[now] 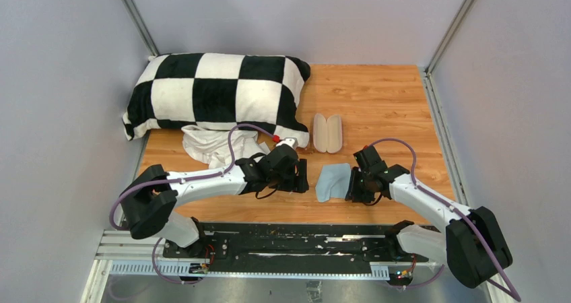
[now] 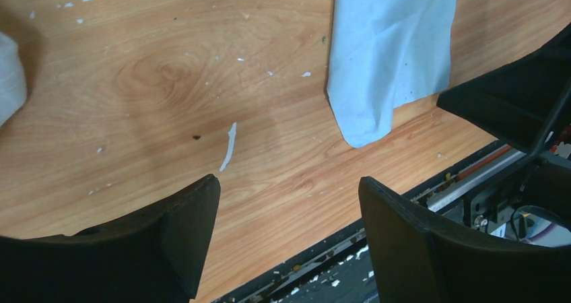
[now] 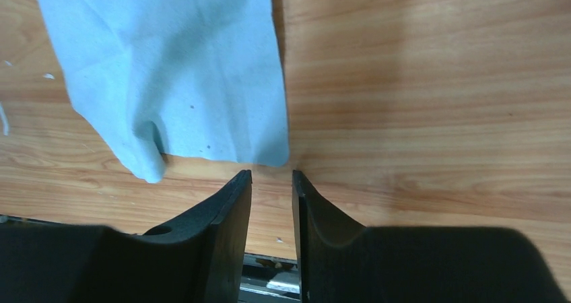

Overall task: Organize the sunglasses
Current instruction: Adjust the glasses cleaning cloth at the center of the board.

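Jaws stand wide and empty on the left gripper (image 2: 288, 180) and narrowed to a slit, holding nothing, on the right gripper (image 3: 272, 175), with a light-blue cloth (image 3: 168, 67) just ahead of both. We see no sunglasses in any view. We judge they must be found before either arm commits; the open clamshell case (image 1: 328, 132) waits beyond the jaws.

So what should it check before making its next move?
1. Are the sunglasses located? Cannot tell; no view shows them.
2. Is the case ready? Ok; it lies open beside the pillow.
3. Is the left gripper free? Ok; it is wide open with nothing between the fingers.
4. Is the right gripper free? Ok; it is narrowly open and empty, right at a corner of the blue cloth.
5. Is the blue cloth clear of the case? Ok; it lies apart from it, between the two grippers.
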Robot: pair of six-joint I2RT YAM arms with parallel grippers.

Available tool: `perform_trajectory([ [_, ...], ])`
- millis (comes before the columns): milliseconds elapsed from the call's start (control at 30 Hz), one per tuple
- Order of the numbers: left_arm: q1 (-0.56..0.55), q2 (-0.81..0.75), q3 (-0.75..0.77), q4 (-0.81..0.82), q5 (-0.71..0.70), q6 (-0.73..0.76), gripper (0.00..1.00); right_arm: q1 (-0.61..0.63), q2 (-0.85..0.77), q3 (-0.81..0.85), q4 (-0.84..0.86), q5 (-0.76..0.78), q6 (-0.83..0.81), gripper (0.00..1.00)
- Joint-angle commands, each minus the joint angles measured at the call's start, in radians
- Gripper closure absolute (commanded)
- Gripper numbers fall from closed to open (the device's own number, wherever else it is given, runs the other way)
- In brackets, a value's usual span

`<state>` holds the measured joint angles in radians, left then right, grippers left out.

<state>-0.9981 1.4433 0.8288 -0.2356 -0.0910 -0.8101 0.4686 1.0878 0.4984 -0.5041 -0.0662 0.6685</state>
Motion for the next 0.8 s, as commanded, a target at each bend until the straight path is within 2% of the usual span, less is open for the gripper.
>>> perform_trajectory([
  [0, -0.002, 0.05, 0.006, 0.072, 0.024, -0.035, 0.23, -0.013, 0.06, -0.018, 0.051, -0.004, 0.048, 0.67],
  [400, -0.006, 0.124, 0.017, 0.099, 0.079, -0.064, 0.23, -0.013, 0.038, -0.051, 0.053, 0.103, 0.107, 0.76],
  [533, -0.025, 0.176, 0.055, 0.095, 0.107, -0.069, 0.26, -0.013, -0.028, -0.055, 0.013, 0.151, 0.11, 0.69],
  [667, -0.036, 0.249, 0.106, 0.096, 0.15, -0.097, 0.38, -0.018, -0.071, -0.049, -0.021, 0.259, 0.113, 0.57],
  [767, -0.048, 0.292, 0.142, 0.079, 0.127, -0.126, 0.42, -0.035, -0.077, -0.043, -0.01, 0.279, 0.083, 0.54],
])
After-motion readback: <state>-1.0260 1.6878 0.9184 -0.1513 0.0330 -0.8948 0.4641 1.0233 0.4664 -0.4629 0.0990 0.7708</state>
